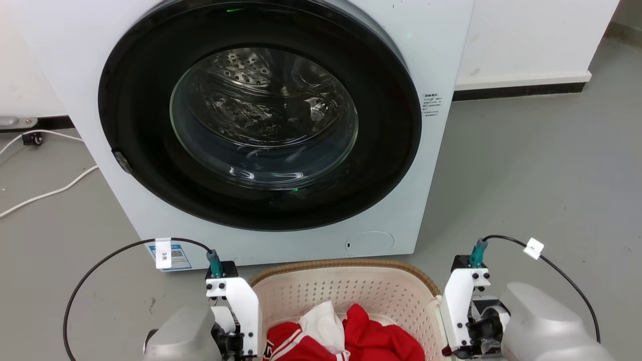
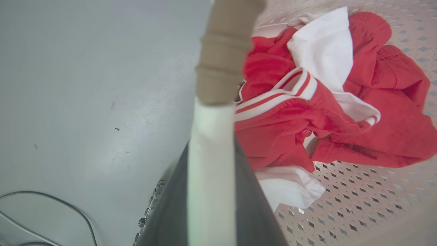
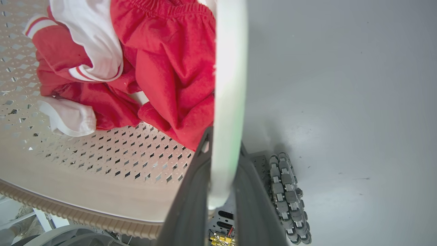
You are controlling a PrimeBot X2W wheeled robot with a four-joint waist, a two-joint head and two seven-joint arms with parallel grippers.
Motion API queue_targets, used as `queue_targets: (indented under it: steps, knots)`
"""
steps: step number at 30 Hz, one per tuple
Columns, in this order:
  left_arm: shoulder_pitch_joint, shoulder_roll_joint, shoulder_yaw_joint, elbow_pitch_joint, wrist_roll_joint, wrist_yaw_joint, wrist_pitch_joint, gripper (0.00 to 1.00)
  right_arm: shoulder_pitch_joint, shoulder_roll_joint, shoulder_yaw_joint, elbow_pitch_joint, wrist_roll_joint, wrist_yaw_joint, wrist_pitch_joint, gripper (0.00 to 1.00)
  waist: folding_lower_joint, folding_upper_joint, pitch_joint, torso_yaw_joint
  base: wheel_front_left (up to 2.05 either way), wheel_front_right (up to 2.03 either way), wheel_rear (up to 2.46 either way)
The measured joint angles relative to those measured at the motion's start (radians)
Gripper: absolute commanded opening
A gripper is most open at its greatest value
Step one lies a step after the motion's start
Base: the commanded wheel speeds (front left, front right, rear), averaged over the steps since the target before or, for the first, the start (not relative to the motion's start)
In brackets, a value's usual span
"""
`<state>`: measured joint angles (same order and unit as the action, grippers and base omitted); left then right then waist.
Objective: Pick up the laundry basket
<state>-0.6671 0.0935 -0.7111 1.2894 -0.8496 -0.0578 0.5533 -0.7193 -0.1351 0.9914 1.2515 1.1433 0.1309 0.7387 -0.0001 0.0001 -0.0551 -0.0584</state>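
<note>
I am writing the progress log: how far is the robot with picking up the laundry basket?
Done: the approach; the left hand and right hand sit at the sides of the laundry basket. In hand: the grasp; each looks closed on the top edge of the basket's side wall. Left: the lift; I cannot tell whether the basket is off the floor yet.
</note>
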Motion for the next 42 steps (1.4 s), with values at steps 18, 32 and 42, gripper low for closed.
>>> queue_targets:
  steps: [18,32,42]
  knots:
    - [0.008,-0.007,-0.018,0.001,-0.009,-0.001,0.044,0.0,0.015,0.007,0.001,0.022,0.006,0.0,-0.018,0.0,0.0001,0.0,-0.012,0.012,0.0,0.0,0.0]
    - [0.008,-0.007,-0.027,0.001,-0.013,-0.001,0.042,0.0,0.017,0.01,0.003,0.029,0.01,0.0,-0.018,0.0,0.0001,0.0,-0.011,0.01,0.0,0.0,0.0]
    - [0.008,-0.008,-0.031,0.001,-0.017,-0.001,0.038,0.0,0.017,0.011,0.005,0.032,0.01,0.0,-0.025,0.0,0.0001,0.0,-0.007,0.012,0.0,0.0,0.0]
